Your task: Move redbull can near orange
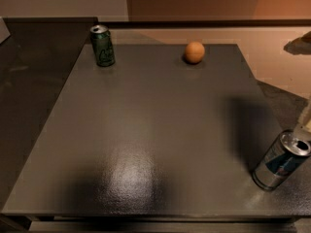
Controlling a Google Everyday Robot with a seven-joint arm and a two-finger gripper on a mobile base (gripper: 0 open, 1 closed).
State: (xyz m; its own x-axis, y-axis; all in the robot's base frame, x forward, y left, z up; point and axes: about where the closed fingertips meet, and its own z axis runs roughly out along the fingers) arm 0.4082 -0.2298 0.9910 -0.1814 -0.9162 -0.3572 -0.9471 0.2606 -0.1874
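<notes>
The redbull can (282,160), silver with blue panels and a shiny top, stands at the front right corner of the dark grey table (146,125). The orange (194,52) sits near the table's far edge, right of centre, far from the can. Only a pale sliver of my gripper (306,116) shows at the right edge of the camera view, just above the can's top, and a dark fingertip higher up. The rest of it is out of frame. It holds nothing that I can see.
A shorter green can (102,45) stands at the table's far left corner. A dark counter (34,72) adjoins the table on the left. The floor (277,62) lies beyond the table's right edge.
</notes>
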